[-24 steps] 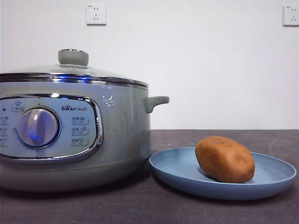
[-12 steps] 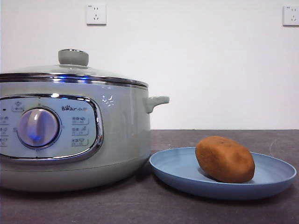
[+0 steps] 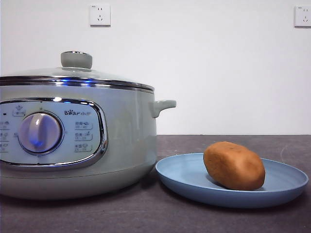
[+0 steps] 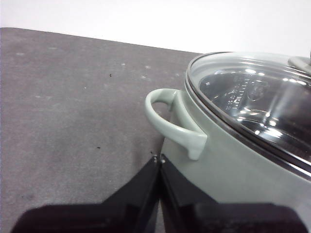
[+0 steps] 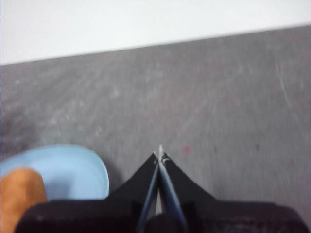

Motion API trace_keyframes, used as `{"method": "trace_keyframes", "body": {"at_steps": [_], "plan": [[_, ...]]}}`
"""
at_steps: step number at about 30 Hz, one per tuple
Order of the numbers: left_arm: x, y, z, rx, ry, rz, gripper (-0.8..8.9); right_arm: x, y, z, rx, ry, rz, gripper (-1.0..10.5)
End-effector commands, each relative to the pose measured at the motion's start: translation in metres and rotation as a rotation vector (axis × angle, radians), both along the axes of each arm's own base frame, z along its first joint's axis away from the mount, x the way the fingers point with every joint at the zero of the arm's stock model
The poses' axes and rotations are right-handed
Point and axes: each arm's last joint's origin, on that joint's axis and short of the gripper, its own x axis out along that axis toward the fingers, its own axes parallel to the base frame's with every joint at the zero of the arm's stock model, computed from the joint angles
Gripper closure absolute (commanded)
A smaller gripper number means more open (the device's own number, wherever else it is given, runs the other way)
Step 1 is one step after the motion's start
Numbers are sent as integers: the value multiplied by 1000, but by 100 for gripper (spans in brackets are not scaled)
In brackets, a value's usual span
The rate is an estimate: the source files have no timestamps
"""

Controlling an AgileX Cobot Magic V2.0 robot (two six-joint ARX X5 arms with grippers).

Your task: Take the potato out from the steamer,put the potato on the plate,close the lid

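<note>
The orange-brown potato (image 3: 234, 165) lies on the light-blue plate (image 3: 181, 177) at the right of the front view. To its left stands the pale grey-green steamer (image 3: 124, 136), and the glass lid (image 3: 73, 74) with its grey-green knob sits shut on top. In the left wrist view my left gripper (image 4: 158, 158) is shut and empty beside the steamer's side handle (image 4: 171, 122), with the lid (image 4: 252, 102) in place. My right gripper (image 5: 160, 154) is shut and empty above bare table, just off the plate (image 5: 73, 172) that carries the potato (image 5: 19, 191).
A dark grey table (image 3: 228, 143) runs back to a white wall with two sockets (image 3: 99, 14). No arm shows in the front view.
</note>
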Motion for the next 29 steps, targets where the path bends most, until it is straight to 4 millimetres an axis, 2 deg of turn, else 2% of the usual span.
{"method": "trace_keyframes", "body": {"at_steps": [1, 6, 10, 29], "plan": [[1, 0, -4, 5, 7, 4, 817, -3, 0, -3, 25, 10, -11, 946], [1, 0, -4, 5, 7, 4, 817, -9, 0, -6, 27, 34, -14, 946], [1, 0, -4, 5, 7, 3, 817, -11, 0, -2, 27, -18, -11, 946], [1, 0, -4, 5, 7, 4, 817, -10, 0, -3, 38, -7, -9, 946]]}}
